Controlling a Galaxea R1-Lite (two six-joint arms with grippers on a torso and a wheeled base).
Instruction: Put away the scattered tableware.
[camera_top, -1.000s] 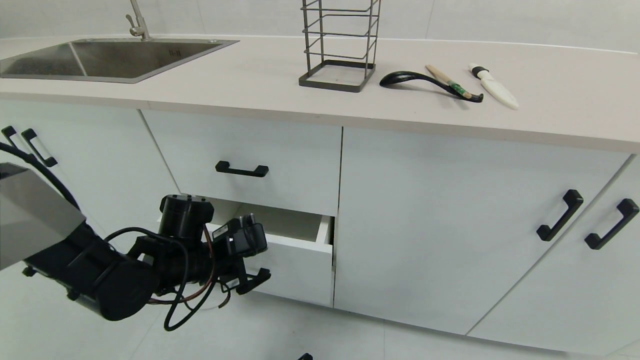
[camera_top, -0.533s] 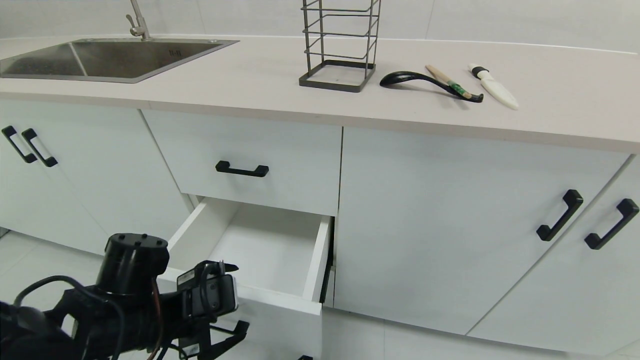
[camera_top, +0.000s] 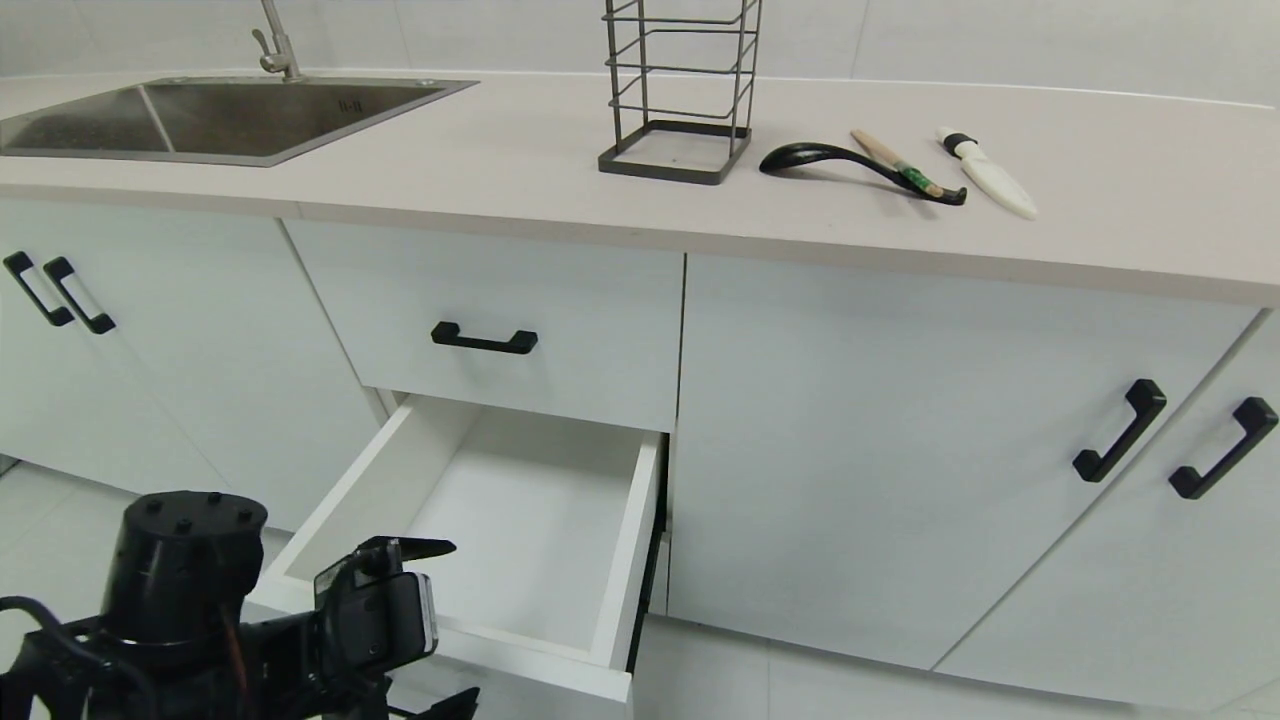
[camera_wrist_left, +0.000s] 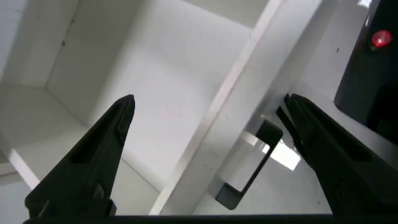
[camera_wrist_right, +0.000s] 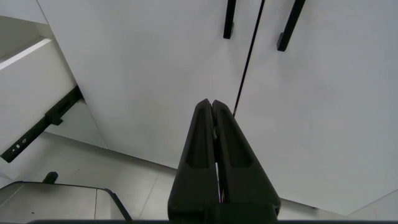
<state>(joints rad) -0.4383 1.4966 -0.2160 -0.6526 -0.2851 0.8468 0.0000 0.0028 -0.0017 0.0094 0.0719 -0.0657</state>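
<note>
On the counter lie a black ladle (camera_top: 850, 160), a wooden-handled utensil (camera_top: 893, 160) crossing it, and a white knife (camera_top: 990, 178) with a black band. The lower drawer (camera_top: 520, 500) stands pulled out and bare inside. My left gripper (camera_top: 432, 622) is at the drawer's front, open, with its fingers on either side of the front panel. In the left wrist view the left gripper (camera_wrist_left: 208, 115) has the drawer's black handle (camera_wrist_left: 249, 180) between its spread fingers without touching it. My right gripper (camera_wrist_right: 212, 109) is shut on nothing, low down before the white cabinet doors.
A dark wire rack (camera_top: 680, 90) stands on the counter left of the ladle. A steel sink (camera_top: 220, 115) with a tap is at the far left. The upper drawer (camera_top: 484, 338) is shut. Cabinet doors with black handles (camera_top: 1120, 430) are to the right.
The lower drawer has slid from slightly ajar to far out. My left arm drew back toward me with it.
</note>
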